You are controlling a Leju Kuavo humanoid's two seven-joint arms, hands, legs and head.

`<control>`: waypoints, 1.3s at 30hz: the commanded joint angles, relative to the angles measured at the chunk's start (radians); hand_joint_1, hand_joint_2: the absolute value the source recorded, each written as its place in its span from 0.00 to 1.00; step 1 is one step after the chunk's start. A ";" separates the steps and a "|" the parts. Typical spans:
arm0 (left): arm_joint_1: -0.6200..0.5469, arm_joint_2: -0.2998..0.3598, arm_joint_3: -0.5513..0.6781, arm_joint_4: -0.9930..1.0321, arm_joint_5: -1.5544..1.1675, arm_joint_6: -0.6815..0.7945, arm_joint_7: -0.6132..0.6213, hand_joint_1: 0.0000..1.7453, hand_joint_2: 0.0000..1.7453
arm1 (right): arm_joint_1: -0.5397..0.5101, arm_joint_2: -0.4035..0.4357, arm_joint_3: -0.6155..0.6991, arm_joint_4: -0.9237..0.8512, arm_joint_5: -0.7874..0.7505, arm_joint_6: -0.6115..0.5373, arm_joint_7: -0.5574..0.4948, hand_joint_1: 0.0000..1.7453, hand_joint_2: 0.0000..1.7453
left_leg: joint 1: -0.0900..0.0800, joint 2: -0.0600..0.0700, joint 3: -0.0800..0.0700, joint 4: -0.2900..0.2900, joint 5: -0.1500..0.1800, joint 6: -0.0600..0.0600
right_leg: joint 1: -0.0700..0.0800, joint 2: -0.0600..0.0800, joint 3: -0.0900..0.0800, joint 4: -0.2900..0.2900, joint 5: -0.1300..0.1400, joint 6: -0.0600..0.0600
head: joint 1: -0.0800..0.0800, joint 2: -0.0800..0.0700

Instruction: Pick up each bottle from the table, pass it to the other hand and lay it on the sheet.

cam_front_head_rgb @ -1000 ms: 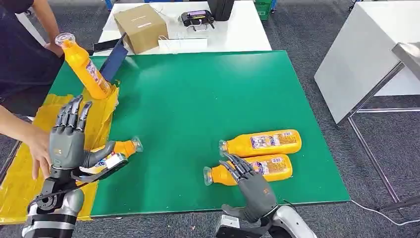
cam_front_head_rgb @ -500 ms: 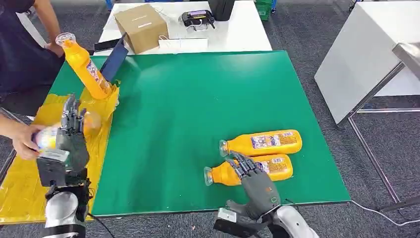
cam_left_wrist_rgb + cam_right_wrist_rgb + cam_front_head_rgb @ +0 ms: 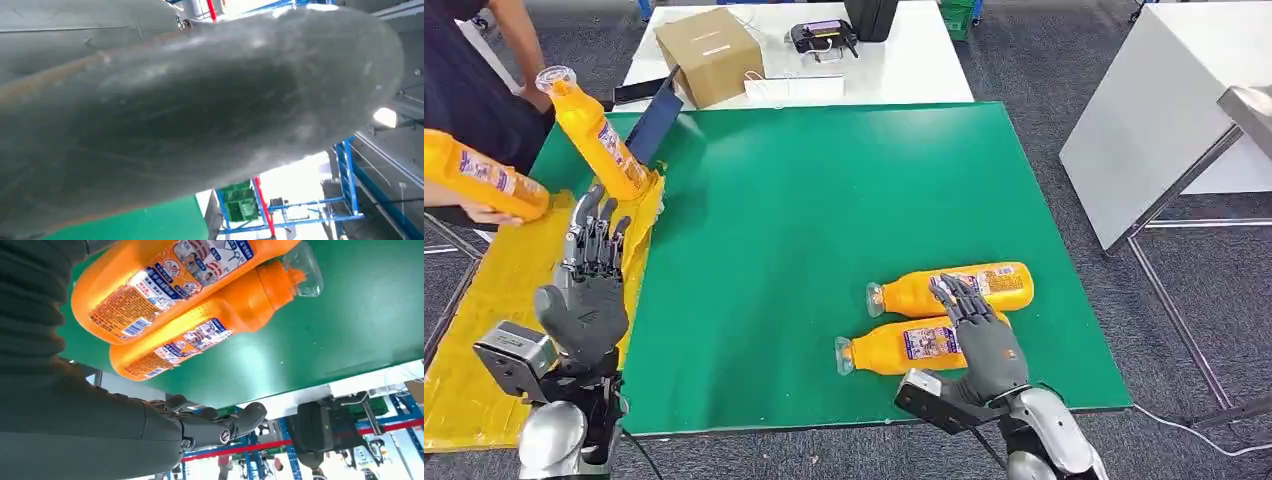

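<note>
Two orange bottles lay side by side on the green mat, the nearer bottle and farther bottle touching. The right hand hovered over them, fingers spread, holding nothing. The left hand stood empty, fingers apart, over the yellow sheet beside the mat

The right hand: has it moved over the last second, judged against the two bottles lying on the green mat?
Yes. The right hand has shifted rightward and farther up the near bottle, its fingers now reaching the far bottle.
</note>
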 commanded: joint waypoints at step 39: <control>-0.080 0.021 -0.098 0.075 0.082 -0.007 -0.010 0.00 0.00 | -0.077 -0.162 0.077 0.258 -0.023 0.173 0.018 0.00 1.00 | 0.000 -0.001 0.006 -0.001 -0.002 0.000 | -0.002 0.003 0.006 -0.002 -0.001 -0.001 | 0.000 0.000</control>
